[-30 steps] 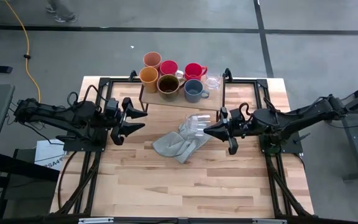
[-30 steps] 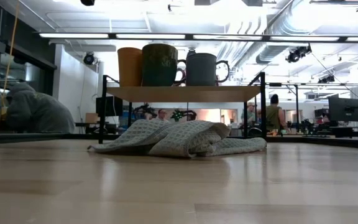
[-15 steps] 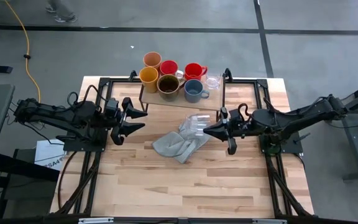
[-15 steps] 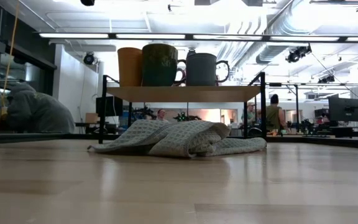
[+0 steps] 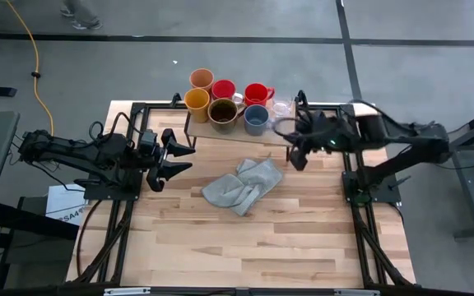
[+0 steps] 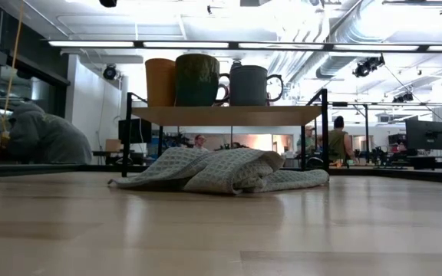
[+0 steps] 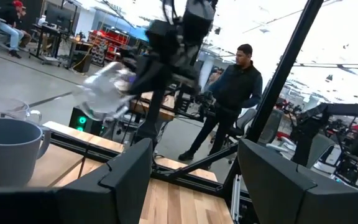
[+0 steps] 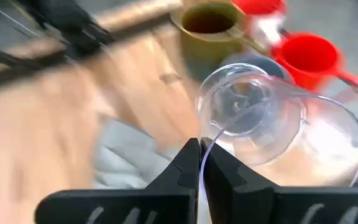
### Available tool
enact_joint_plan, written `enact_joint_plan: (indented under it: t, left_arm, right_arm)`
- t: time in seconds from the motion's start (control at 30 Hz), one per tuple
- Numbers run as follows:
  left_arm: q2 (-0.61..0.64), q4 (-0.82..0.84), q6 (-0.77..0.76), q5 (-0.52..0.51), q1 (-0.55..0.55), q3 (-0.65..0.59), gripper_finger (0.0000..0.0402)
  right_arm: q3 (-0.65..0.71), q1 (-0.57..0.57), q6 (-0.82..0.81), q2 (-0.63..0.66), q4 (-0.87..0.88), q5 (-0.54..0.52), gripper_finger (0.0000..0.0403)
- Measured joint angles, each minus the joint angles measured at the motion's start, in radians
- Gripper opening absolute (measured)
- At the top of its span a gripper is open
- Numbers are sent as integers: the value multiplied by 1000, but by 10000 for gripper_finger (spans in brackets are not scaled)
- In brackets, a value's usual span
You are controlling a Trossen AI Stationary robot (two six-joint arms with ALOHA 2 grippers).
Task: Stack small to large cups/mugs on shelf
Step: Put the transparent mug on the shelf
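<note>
The shelf (image 5: 235, 134) at the table's far side carries a peach tumbler (image 5: 202, 79), two red mugs (image 5: 223, 89), a yellow mug (image 5: 197, 99), a brown mug (image 5: 222, 111), a grey-blue mug (image 5: 256, 119) and a clear glass cup (image 5: 282, 107). My right gripper (image 5: 291, 140) is raised by the shelf's right end, shut on a second clear glass cup (image 8: 253, 118). My left gripper (image 5: 181, 156) waits open at the left, level with the shelf's near edge. The low view shows the shelf (image 6: 229, 115) but no gripper. My right gripper pinches the glass cup's wall at the rim (image 8: 204, 142) between its two shut fingers, one finger inside the mouth and one outside. The fingers slant downward from the table's right. The cup is lifted clear and tipped, its mouth toward the gripper and its base pointing away.
A crumpled grey cloth (image 5: 241, 185) lies on the table in front of the shelf. Black frame bars (image 5: 134, 123) run along the table's left and right sides. People and desks show in the room beyond (image 7: 232, 99). Bare wood spreads over the near half (image 5: 237, 247).
My right gripper has gone toward the far edge, to the shelf's right end, tipping from level to slanting down, mostly in the last half second. The clear glass cup that was held above the grey cloth has moved with it. The cloth has stayed.
</note>
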State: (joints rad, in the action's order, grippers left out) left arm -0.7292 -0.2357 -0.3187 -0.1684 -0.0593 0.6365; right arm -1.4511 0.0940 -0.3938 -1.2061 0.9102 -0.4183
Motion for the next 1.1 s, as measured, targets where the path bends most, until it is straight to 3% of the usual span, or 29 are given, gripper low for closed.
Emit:
enact_joint_plan:
  t: [0.17,0.37,0.73,1.1]
  left_arm:
    - [0,0,0,0,0,0,225]
    - [0,1,0,0,0,0,225]
    - [0,2,0,0,0,0,225]
    - [0,3,0,0,0,0,225]
  right_arm:
    - [-184,-112,-1,-126,264,-1,0]
    - [-295,-212,55,-267,472,1,0]
    - [-321,-265,133,-403,529,8,0]
    - [-321,-265,140,-422,512,82,0]
